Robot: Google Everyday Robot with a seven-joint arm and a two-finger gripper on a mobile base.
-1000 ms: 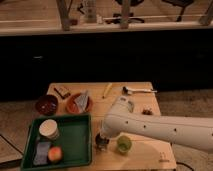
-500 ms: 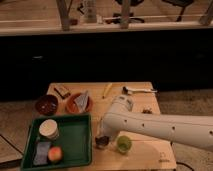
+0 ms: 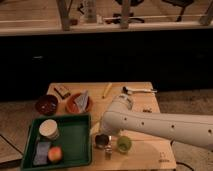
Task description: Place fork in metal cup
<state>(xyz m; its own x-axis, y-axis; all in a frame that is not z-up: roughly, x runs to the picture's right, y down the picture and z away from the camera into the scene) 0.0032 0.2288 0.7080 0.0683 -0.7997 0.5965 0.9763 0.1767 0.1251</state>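
The metal cup (image 3: 102, 140) is small, dark and round, and stands near the table's front edge just right of the green tray. A light green cup (image 3: 123, 144) stands right beside it. My white arm reaches in from the right, and its gripper (image 3: 107, 148) is behind the metal cup, mostly hidden under the wrist. A thin light piece (image 3: 108, 155) shows between the two cups; I cannot tell whether it is the fork. A silvery utensil (image 3: 138, 90) lies at the table's back right.
A green tray (image 3: 75, 145) at the front left holds a white cup (image 3: 49, 129), an apple (image 3: 55, 154) and a blue sponge (image 3: 41, 149). A dark red-brown bowl (image 3: 46, 104), an orange plate (image 3: 79, 103) and a banana (image 3: 106, 90) lie at the back.
The gripper has stayed by the metal cup with only a slight shift. The cup's dark opening shows more plainly now than a second ago.
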